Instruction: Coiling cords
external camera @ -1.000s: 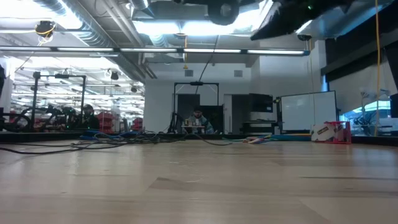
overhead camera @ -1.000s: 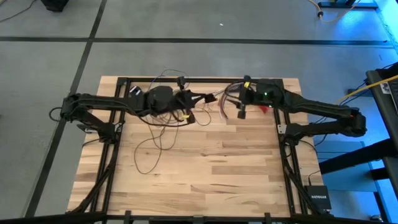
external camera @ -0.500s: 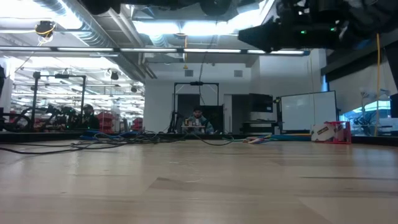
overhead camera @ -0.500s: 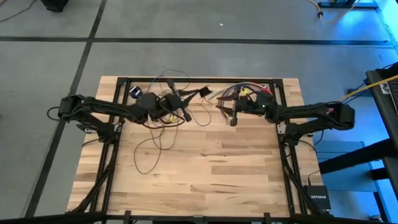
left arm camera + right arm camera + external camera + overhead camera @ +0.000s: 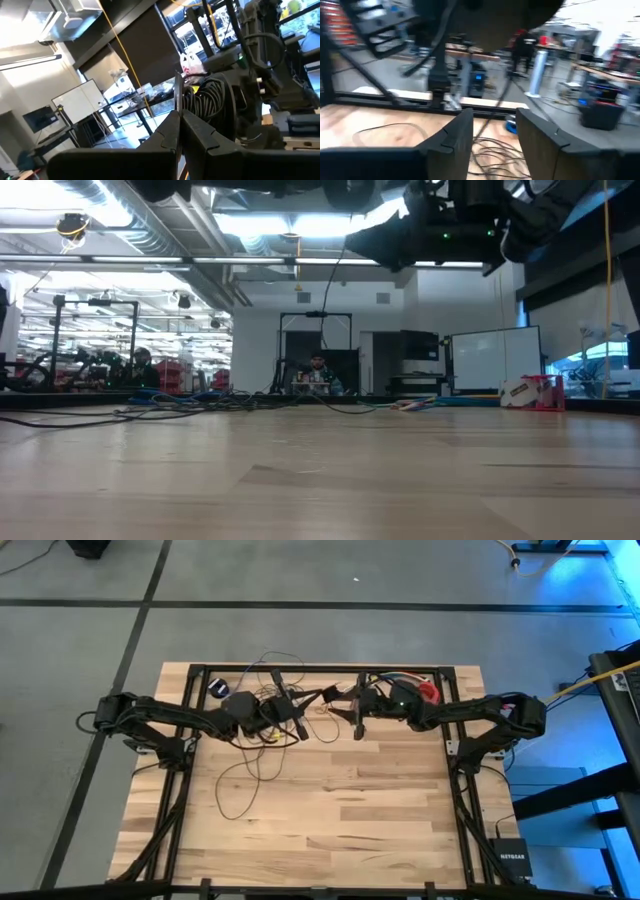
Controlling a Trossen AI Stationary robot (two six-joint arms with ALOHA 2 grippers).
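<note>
A light wooden tabletop (image 5: 340,810) stands on a grey floor (image 5: 330,630) crossed by dark lines. At its far edge lie a short bundle of multicoloured wires (image 5: 395,680) and a small red object (image 5: 430,692). Beyond, a whiteboard (image 5: 490,360) and a seated person (image 5: 317,370).

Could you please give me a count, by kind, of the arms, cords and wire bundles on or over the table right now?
Arms: 2, left gripper, right gripper
Dark cords: several
Multicoloured wire bundle: 1
Total: more than 4
</note>
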